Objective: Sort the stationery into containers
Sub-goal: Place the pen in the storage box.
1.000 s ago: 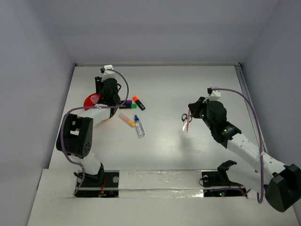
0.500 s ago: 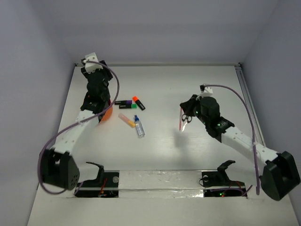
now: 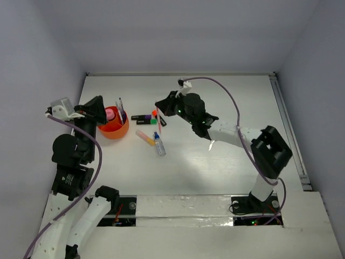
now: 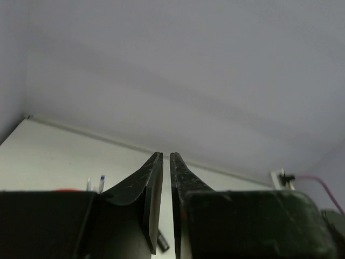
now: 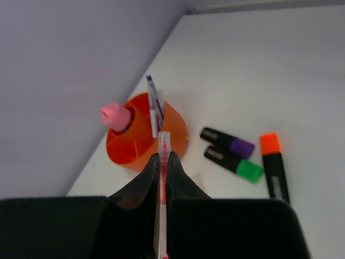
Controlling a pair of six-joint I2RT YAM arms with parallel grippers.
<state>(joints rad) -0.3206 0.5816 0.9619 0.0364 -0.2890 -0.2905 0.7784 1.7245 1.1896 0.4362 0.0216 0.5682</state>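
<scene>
White table (image 3: 226,97), grey walls (image 3: 178,32); right of the orange holder (image 3: 114,131), the right gripper (image 5: 163,157) pinches a clear red-cored pen (image 5: 164,141) (left gripper (image 4: 165,157): nearly closed, empty).

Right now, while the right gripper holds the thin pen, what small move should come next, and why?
Probably move the pen sideways toward the orange holder. The right gripper is shut on it near the highlighters, not yet above the holder, which has free compartments.

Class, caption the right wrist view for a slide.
Right gripper, shut on a thin pen, faces the orange holder.
</scene>
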